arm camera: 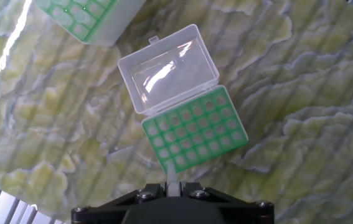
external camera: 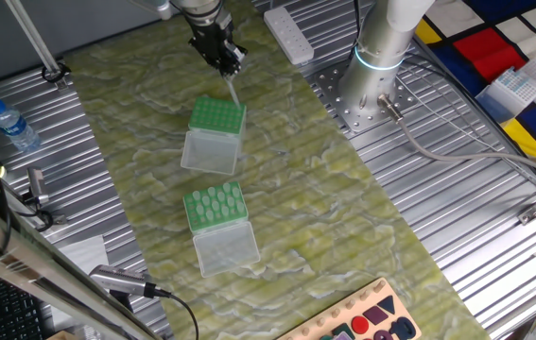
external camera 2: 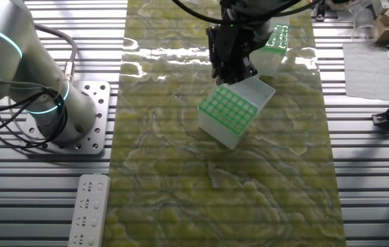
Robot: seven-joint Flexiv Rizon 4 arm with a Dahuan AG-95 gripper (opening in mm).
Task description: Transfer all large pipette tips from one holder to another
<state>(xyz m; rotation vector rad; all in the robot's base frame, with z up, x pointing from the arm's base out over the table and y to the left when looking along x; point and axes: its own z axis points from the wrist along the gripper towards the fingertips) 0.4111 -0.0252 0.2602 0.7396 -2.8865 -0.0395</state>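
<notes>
Translucent pipette tip (arm camera: 172,178) is pinched upright in the gripper (external camera: 230,66), point down at a corner of the green rack (arm camera: 195,134), ready for insertion.

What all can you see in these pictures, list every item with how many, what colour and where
Pipette tip: one, whitish translucent, held in the gripper above the nearer holder's corner.
Tip holders: two, green grid tops with clear open lids, on the mat; the second has whitish tips in its holes.
Mat: one, yellow-green marbled, across the table.
Water bottle: one, clear with blue cap, table edge.
Power strip: one, white, beside the mat.
Shape board: one, wooden with coloured pieces, bottom edge.
Gripper: one, black, shut on the tip.
Arm base: one, silver-white.
</notes>
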